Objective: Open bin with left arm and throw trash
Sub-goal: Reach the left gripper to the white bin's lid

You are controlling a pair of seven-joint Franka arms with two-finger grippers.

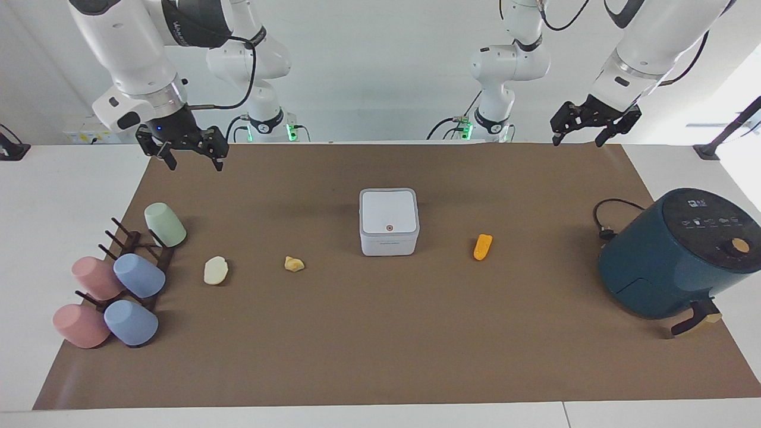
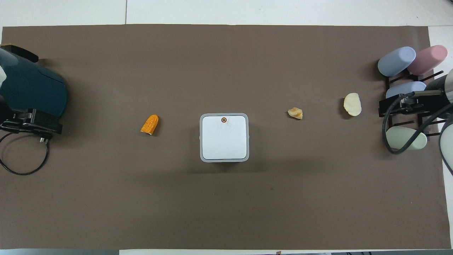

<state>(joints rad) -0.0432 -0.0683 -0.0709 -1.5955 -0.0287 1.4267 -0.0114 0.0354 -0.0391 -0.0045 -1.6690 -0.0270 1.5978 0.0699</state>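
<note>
Bin [image 1: 389,222] sitting mid-mat, lid closed. Orange piece [image 1: 483,246] lying beside it toward left arm's end; yellowish lump [image 1: 294,263] and cream lump [image 1: 216,270] toward right arm's end. Left gripper [image 1: 578,141] and right gripper [image 1: 191,160] hanging raised, fingers spread, holding nothing.

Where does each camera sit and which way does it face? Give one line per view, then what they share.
Facing view: high across the table, looking toward the robots; both arms show, with the left gripper and right gripper raised and open.
Overhead view: high above the robots' end, looking steeply down and forward; only the left gripper shows at one edge and the right arm's wrist and cable at the other.
Shared: the closed bin, three trash scraps, the air fryer and the cups, mirrored half a turn.
</note>
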